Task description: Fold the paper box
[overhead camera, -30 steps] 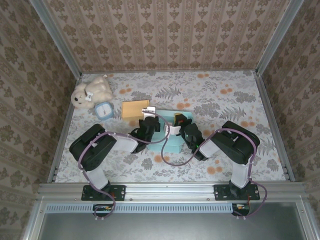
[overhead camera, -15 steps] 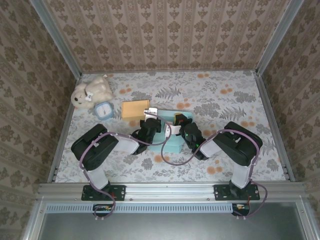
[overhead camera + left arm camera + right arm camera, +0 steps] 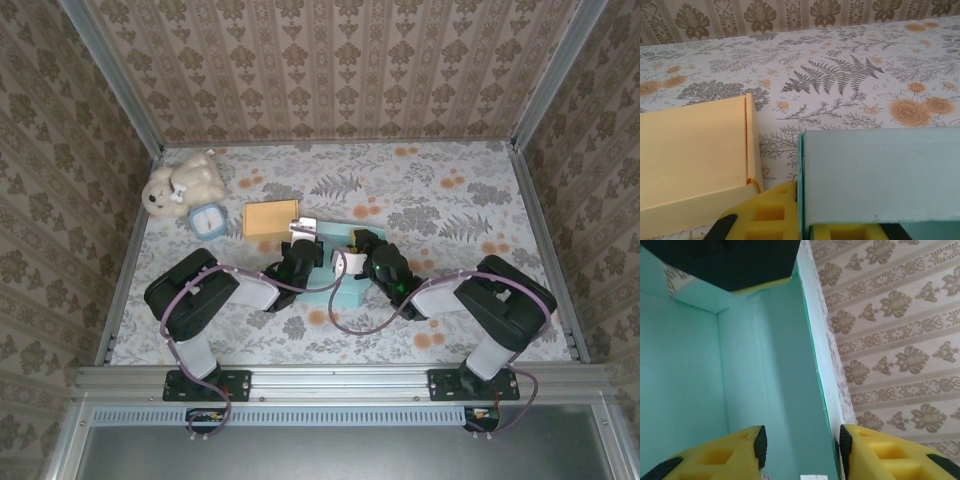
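Left gripper [image 3: 303,250] first: its two yellow fingers [image 3: 771,214] are pressed together on a wall of the teal paper box [image 3: 336,286], and that panel stands upright between them, seen edge-on in the left wrist view. Over to the right gripper [image 3: 363,248], just to the right of its partner across the box: its fingers [image 3: 720,456] are spread and straddle another wall, one pad inside the box and one outside. The inner pad is clear of the card, the outer one just beside it. Count it up: two grippers, one paper box, one yellow box [image 3: 268,218], one plush bear [image 3: 184,184], one small blue clock [image 3: 208,221]. The paper box sits on the flowered table [image 3: 450,200] between and beneath both grippers, mouth facing up, and the right wrist camera looks into its teal inside. Its long axis I cannot call, because the two arms cover too much of it. The yellow box lies flat just beyond the left gripper and a touch to its left, close beside the teal box. The clock is further to that gripper's left, and the bear sits beyond the clock, well apart from both grippers.
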Controlling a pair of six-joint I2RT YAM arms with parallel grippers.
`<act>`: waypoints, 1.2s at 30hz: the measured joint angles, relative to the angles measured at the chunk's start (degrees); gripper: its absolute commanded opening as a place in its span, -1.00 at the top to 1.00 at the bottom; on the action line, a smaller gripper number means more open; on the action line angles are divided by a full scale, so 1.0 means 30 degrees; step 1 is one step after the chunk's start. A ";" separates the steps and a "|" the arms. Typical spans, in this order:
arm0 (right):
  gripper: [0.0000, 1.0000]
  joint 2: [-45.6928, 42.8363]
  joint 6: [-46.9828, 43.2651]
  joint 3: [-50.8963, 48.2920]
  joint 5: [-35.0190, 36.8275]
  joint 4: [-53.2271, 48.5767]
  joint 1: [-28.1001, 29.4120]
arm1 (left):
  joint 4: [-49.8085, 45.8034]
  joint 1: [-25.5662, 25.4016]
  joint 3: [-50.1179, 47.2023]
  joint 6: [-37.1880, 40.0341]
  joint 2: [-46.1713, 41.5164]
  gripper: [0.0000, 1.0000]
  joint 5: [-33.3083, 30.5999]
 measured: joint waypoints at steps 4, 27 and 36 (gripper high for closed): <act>-0.03 -0.1384 0.0656 -0.0386 -0.0794 -0.0867 -0.0044 | 0.0124 0.0000 -0.0379 -0.0007 -0.0153 1.00 -0.0386; 0.01 -1.0754 1.9737 0.2732 0.1042 -1.3005 -0.0721 | -0.5406 0.0000 -0.1413 -0.4364 -0.5100 1.00 -0.1923; -0.08 -0.8881 2.8902 0.5034 -0.2572 -1.5919 -0.0627 | -0.6980 0.0000 -0.1865 -0.5909 -0.6040 1.00 -0.2076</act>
